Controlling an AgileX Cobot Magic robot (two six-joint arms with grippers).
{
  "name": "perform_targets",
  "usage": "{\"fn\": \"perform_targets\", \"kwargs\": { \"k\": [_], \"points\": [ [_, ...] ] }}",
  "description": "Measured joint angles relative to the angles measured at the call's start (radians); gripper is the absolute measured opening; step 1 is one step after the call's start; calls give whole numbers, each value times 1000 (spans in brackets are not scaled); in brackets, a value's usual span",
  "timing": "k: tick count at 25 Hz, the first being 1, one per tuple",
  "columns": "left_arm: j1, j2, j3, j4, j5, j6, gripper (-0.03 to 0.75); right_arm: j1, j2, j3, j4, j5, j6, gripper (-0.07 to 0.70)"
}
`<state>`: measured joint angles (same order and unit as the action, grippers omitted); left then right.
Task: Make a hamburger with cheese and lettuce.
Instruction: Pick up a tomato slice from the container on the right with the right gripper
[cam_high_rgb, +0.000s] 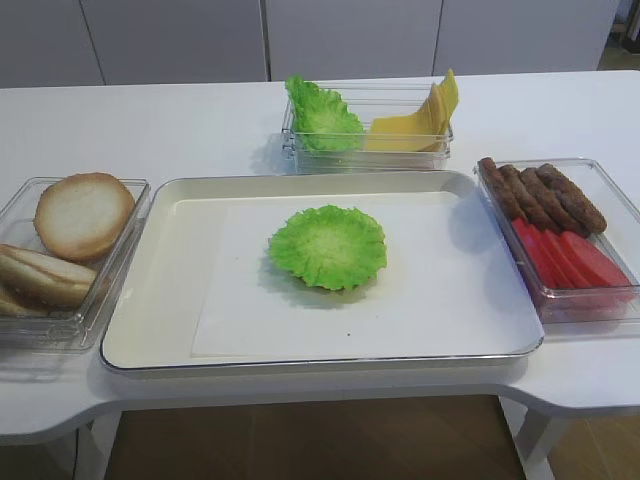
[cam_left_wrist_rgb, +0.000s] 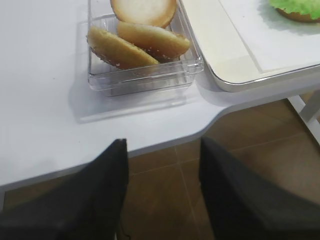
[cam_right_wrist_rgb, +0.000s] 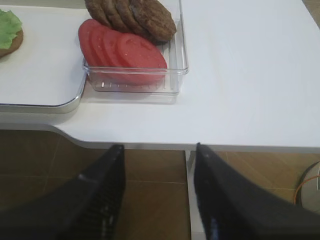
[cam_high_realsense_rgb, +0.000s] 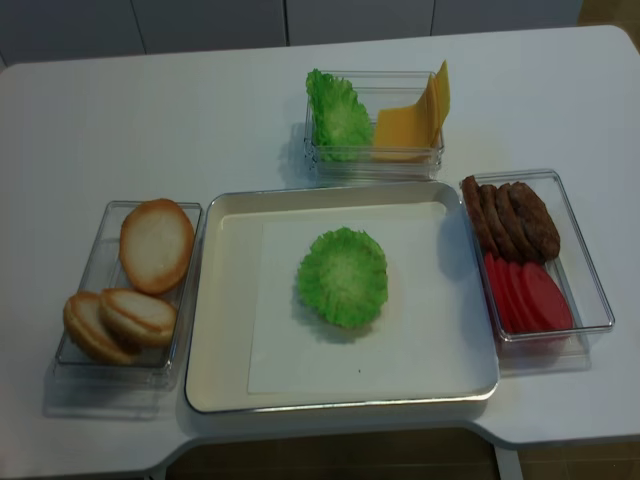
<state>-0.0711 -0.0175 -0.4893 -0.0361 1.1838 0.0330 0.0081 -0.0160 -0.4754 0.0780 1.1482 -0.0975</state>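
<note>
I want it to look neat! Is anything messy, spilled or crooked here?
Nothing stands out. The lettuce sits flat mid-tray; cheese, buns, patties and tomato slices stay inside their clear boxes. Nothing has spilled.

Prob. lab/test kitchen: white table (cam_high_rgb: 200, 120), plain cabinets (cam_high_rgb: 180, 40), binned toy food.

the lettuce (cam_high_rgb: 328, 246) is bright green with a paler centre and ruffled edge. the cheese (cam_high_rgb: 415, 122) is pale yellow-orange. tomato slices (cam_high_rgb: 570, 259) are red, patties (cam_high_rgb: 540, 193) dark brown. bun halves (cam_high_rgb: 70, 235) are pale cream and golden tan. the tray (cam_high_rgb: 150, 300) is cream, the bench (cam_high_rgb: 150, 125) white, both end effectors black.
</note>
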Motion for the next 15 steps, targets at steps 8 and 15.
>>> {"fn": "perform_targets", "kwargs": {
  "k": [8, 15],
  "points": [
    [0, 0, 0, 0, 0, 0, 342, 0, 0, 0, 0, 0, 0, 343],
    [0, 0, 0, 0, 0, 0, 342, 0, 0, 0, 0, 0, 0, 343]
  ]
}}
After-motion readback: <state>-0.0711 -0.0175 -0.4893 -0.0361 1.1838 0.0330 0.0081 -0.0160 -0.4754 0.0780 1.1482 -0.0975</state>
